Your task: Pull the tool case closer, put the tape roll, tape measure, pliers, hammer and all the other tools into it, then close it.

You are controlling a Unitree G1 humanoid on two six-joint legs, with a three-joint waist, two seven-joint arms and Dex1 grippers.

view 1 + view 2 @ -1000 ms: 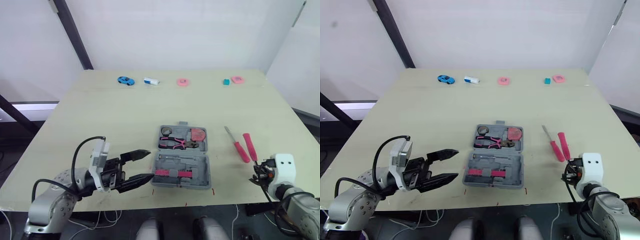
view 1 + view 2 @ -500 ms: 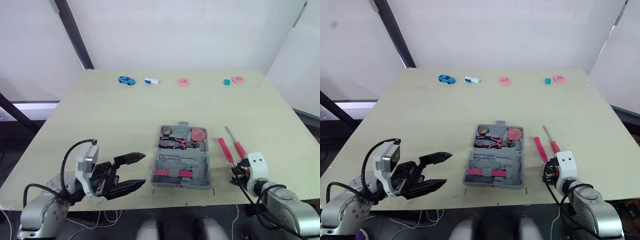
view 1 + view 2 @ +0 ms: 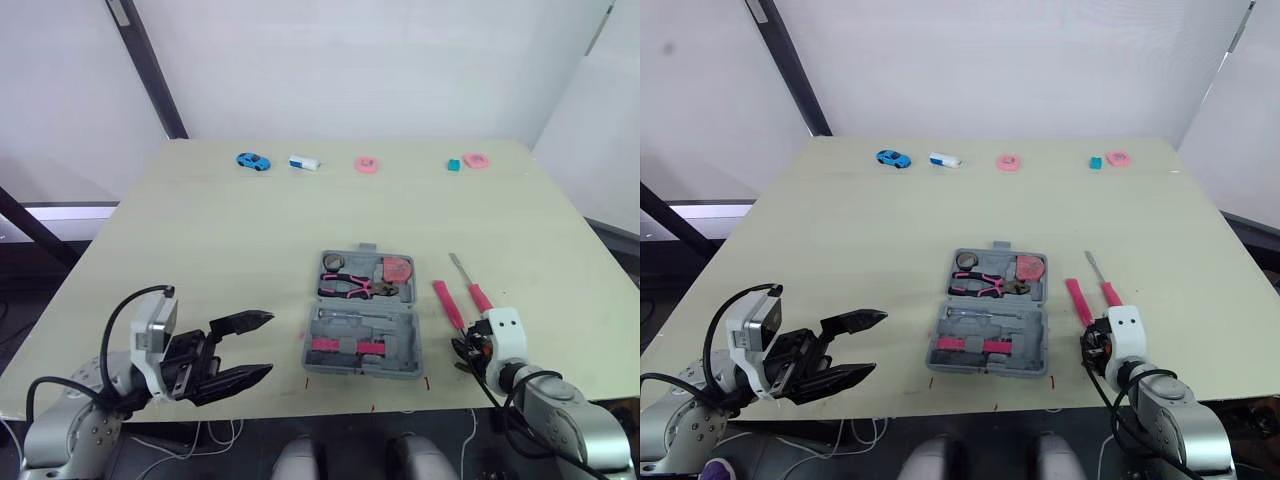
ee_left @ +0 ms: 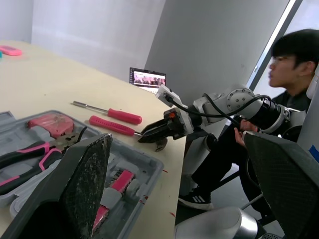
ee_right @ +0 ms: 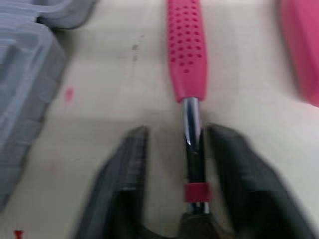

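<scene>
Shaft of red screwdriver (image 5: 187,55) between parted fingers of right gripper (image 5: 177,133), beside open tool case (image 3: 1035,345). Left gripper (image 3: 878,342) spread wide, left of case.

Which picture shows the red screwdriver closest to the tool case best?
The right wrist view: the screwdriver is close up, with its dotted handle and metal shaft between the fingers of the right hand. Both eye views show it small beside the tool case; the left wrist view shows it from the side, farther off.
</scene>
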